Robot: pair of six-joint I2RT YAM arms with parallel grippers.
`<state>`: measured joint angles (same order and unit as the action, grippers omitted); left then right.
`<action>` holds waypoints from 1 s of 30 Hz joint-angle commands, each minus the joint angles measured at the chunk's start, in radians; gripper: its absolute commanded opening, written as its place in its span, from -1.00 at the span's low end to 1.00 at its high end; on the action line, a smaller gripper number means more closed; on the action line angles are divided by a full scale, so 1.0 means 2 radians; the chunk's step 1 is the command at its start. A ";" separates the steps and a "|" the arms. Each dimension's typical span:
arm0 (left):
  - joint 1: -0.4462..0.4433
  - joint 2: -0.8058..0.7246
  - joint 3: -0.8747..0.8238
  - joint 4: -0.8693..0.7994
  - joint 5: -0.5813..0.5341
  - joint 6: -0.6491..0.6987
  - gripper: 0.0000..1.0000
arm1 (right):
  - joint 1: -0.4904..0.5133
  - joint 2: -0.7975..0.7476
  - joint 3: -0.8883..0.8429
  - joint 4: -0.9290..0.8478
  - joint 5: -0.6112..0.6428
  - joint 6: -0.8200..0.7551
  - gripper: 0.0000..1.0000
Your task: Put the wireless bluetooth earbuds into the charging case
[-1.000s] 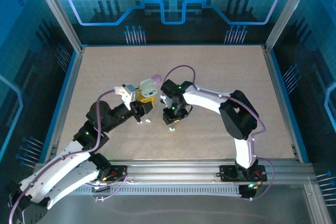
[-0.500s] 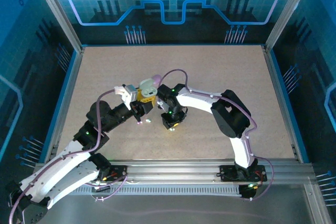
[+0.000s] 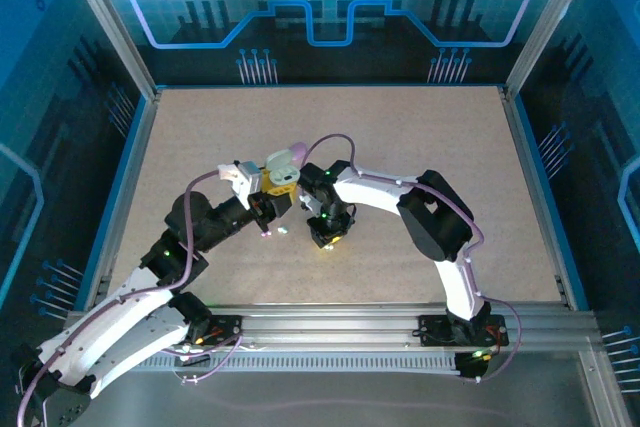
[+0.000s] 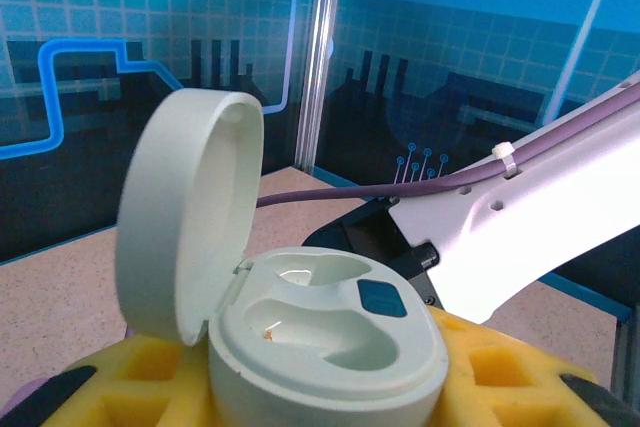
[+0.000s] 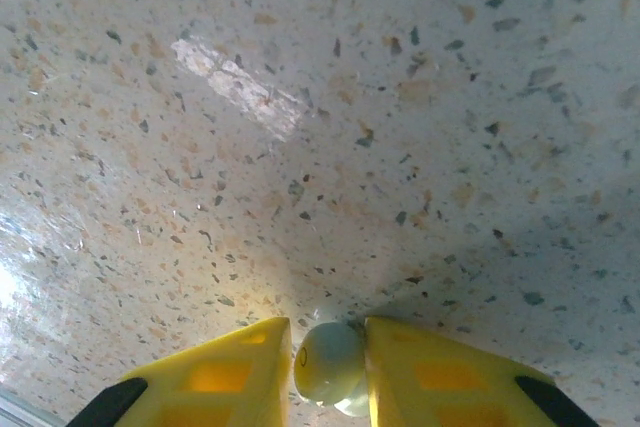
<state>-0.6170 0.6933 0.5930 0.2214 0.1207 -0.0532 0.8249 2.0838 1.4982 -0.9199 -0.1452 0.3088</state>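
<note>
Low on the speckled table (image 5: 420, 97), just right of centre: right gripper (image 5: 330, 339), yellow fingers (image 5: 225, 372) closed in on a pale mint earbud (image 5: 328, 362). Pads touching it on both sides, bud resting on the tabletop.

Just left of that in the overhead view, lying loose on the table: a second earbud (image 3: 283, 231), small and pale, apart from both grippers.

A little farther and to the left: left gripper (image 3: 272, 197), clamped on the lower half of a pale mint charging case (image 4: 330, 347), yellow pads on either side. Lid (image 4: 185, 237) swung open and standing upright on the left of the case. Two hollow wells (image 4: 300, 327) open to view, with a small dark blue patch (image 4: 382, 297) at their right.

Right behind the case: a rounded purple thing (image 3: 295, 154), touching or only beside, cannot tell.
</note>
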 commanded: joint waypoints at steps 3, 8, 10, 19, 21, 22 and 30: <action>0.004 0.002 0.009 0.018 0.008 -0.009 -0.50 | 0.008 0.017 0.018 -0.015 -0.004 0.002 -0.43; 0.004 0.002 0.010 0.018 0.007 -0.009 -0.50 | 0.007 0.020 0.020 -0.016 -0.003 0.011 -0.49; 0.004 0.003 0.009 0.018 0.007 -0.008 -0.50 | 0.007 0.020 0.019 -0.016 -0.006 0.016 -0.57; 0.003 0.008 0.011 0.019 0.008 -0.010 -0.50 | -0.010 -0.049 -0.008 0.018 -0.028 0.040 -0.68; 0.003 0.008 0.011 0.018 0.007 -0.010 -0.50 | -0.024 -0.085 -0.027 0.040 -0.054 0.050 -0.68; 0.004 0.008 0.011 0.019 0.006 -0.010 -0.50 | -0.035 -0.109 -0.040 0.055 -0.071 0.056 -0.68; 0.004 0.015 0.012 0.025 0.005 -0.008 -0.50 | -0.145 -0.287 -0.160 0.219 -0.284 0.139 -0.68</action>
<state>-0.6170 0.7197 0.5930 0.2230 0.1204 -0.0536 0.5915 1.5951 1.2407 -0.6380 -0.4908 0.4915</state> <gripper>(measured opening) 0.382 0.164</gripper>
